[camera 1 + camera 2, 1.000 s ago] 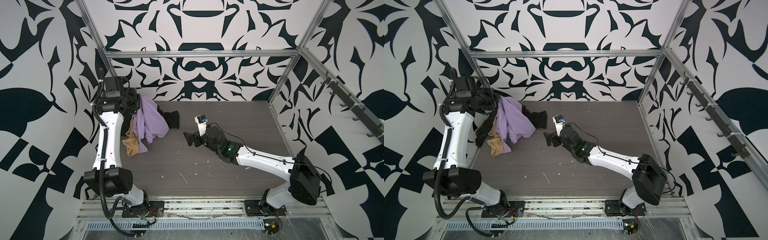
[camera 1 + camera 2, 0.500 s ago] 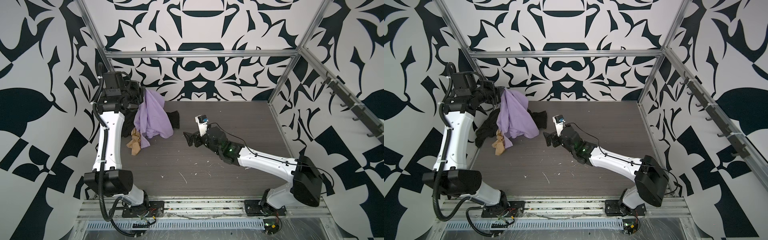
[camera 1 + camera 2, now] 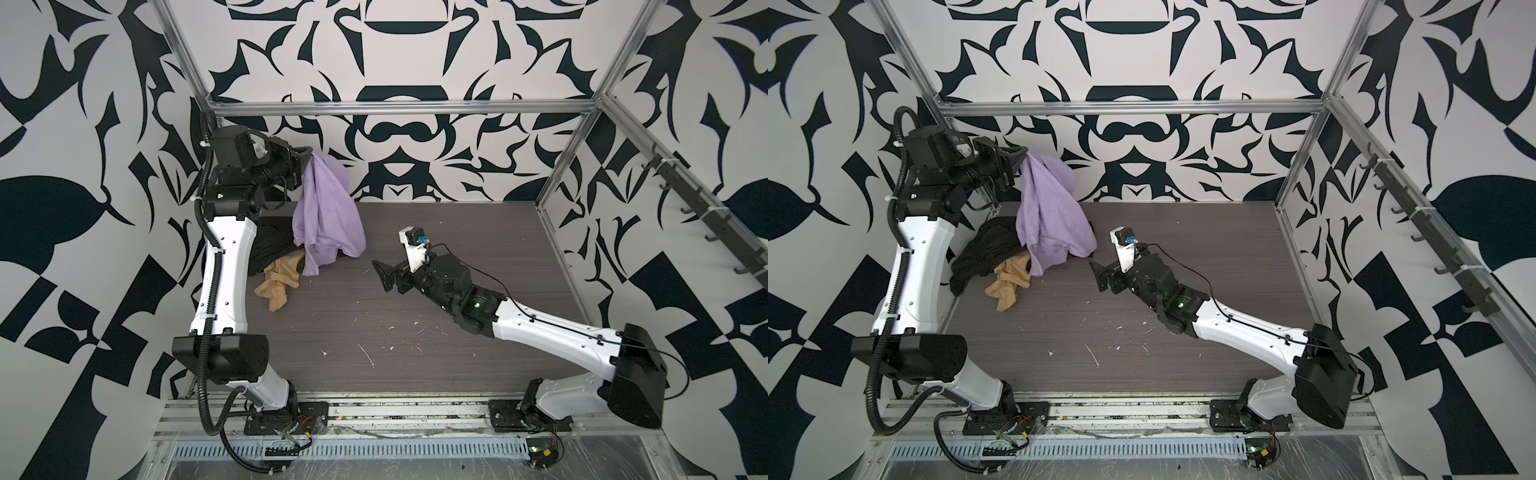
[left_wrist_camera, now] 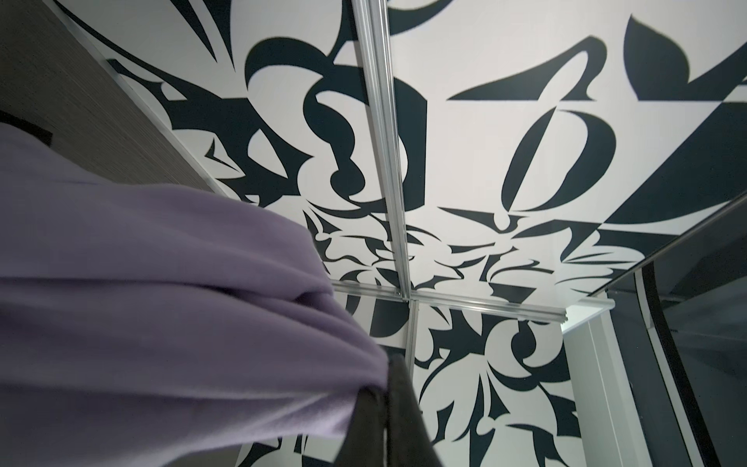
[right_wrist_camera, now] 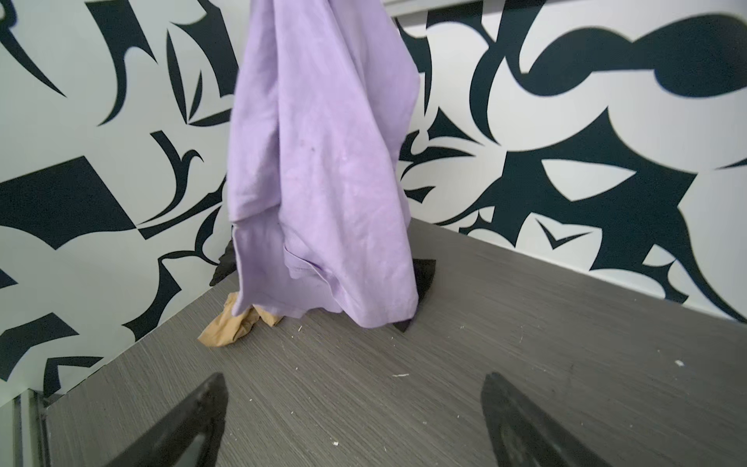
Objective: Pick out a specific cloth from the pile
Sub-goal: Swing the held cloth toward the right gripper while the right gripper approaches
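- Lilac fabric is being pinched by the left end effector [image 3: 308, 152], whose jaws are pressing together on the top of the lilac cloth [image 3: 326, 216] high above the back left corner of the surface [image 3: 415, 328].
- In the left wrist view, the bunched fabric is spreading away from the dark fingertips [image 4: 398, 400] and filling much of the frame.
- The lilac cloth is hanging in long folds from that grip in both top views, draping down toward the pile [image 3: 992, 257]. Whether its lower hem is touching anything cannot be told.
- Beneath and beside the hanging fabric, the black cloth [image 3: 270, 245] is lying crumpled against the left arm's side of the surface.
- The tan-orange cloth [image 3: 277, 284] is lying at the black cloth's near edge, partly under the lilac hem.
- The right end effector [image 3: 384, 274] is hovering high over the middle of the surface, well apart from the pile and pointing toward it.
- Its two dark fingers [image 5: 210, 404] are standing spread wide and holding nothing, with bare surface showing between them in the right wrist view.
- Small pale crumbs are lying scattered over the near part of the surface.
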Action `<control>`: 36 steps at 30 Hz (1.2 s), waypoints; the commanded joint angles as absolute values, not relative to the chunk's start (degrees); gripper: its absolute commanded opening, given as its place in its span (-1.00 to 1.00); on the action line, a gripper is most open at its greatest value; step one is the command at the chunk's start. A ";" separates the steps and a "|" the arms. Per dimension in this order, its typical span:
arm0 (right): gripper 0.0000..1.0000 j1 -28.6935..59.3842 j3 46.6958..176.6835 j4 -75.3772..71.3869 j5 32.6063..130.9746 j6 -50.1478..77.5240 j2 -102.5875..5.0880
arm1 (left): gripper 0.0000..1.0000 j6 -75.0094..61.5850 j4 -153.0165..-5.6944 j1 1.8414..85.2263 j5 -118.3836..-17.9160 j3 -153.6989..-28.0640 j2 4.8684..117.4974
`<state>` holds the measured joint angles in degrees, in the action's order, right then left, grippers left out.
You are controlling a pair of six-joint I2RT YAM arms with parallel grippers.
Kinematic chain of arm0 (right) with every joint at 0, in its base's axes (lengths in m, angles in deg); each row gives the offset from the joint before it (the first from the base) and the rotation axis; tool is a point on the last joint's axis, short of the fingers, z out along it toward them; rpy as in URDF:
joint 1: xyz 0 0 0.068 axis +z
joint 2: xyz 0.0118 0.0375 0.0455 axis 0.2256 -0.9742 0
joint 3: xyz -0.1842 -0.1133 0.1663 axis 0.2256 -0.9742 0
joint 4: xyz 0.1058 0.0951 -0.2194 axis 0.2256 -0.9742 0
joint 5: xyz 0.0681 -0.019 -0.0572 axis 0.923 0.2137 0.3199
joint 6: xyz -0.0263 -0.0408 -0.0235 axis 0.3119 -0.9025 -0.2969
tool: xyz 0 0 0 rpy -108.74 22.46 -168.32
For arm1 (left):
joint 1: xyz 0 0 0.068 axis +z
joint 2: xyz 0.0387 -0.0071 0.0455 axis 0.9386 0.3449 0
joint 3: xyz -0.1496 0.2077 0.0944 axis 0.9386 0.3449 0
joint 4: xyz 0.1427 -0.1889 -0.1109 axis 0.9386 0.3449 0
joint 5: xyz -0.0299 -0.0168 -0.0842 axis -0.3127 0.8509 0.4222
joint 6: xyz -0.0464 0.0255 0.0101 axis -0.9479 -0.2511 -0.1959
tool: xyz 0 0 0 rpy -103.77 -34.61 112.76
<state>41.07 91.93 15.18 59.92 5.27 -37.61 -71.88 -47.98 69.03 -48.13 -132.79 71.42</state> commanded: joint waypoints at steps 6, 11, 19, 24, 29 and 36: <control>0.98 41.41 89.67 17.68 58.92 -12.68 -27.22 | -1.00 -67.07 -50.26 64.27 -43.94 -136.79 70.97; 0.99 41.45 90.12 14.29 59.59 -18.94 -23.07 | -1.00 -63.55 -49.30 59.95 -42.16 -136.49 70.64; 0.99 41.42 92.93 4.06 64.26 -22.55 -17.94 | -1.00 -59.70 -46.17 56.56 -41.58 -134.71 68.41; 0.99 41.43 95.32 -0.96 66.35 -24.64 -16.78 | -1.00 -56.45 -42.97 53.19 -41.64 -136.36 67.95; 0.99 41.40 97.29 -4.51 67.71 -26.21 -16.36 | -1.00 -52.83 -41.60 50.27 -40.82 -135.61 66.68; 0.99 41.45 99.03 -8.47 68.05 -28.78 -13.99 | -1.00 -47.77 -37.79 46.48 -39.82 -133.75 66.21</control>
